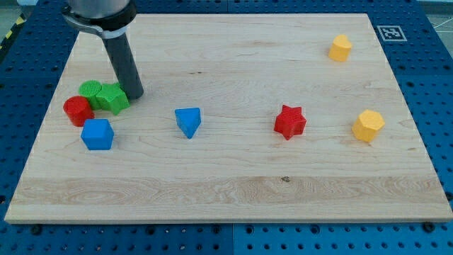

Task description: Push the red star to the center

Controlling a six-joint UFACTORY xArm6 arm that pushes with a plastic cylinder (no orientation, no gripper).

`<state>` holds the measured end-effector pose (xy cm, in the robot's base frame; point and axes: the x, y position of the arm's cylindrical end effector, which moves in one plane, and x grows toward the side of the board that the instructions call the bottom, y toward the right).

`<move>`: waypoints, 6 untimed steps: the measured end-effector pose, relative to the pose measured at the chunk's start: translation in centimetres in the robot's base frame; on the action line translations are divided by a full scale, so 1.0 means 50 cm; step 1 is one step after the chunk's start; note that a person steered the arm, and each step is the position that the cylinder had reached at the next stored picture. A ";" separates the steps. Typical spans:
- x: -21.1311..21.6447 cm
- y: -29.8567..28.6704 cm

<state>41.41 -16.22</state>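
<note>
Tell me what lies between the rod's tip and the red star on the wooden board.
In the camera view, the blue triangular block lies between my tip and the red star, slightly below the straight line; the rest of that stretch is bare wooden board.

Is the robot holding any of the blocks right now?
No, nothing is held. My tip only pushes; it sits beside the green blocks at the view's left, far from the red star.

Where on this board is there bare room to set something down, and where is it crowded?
Free: the wide strip along the view's bottom, and the middle between the blue triangle and red star. Crowded: the view's left, where my tip touches the green blocks beside the red cylinder and blue cube.
</note>
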 end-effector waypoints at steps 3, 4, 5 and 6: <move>0.145 0.446; 0.176 0.546; 0.176 0.549; 0.183 0.554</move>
<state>50.54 11.50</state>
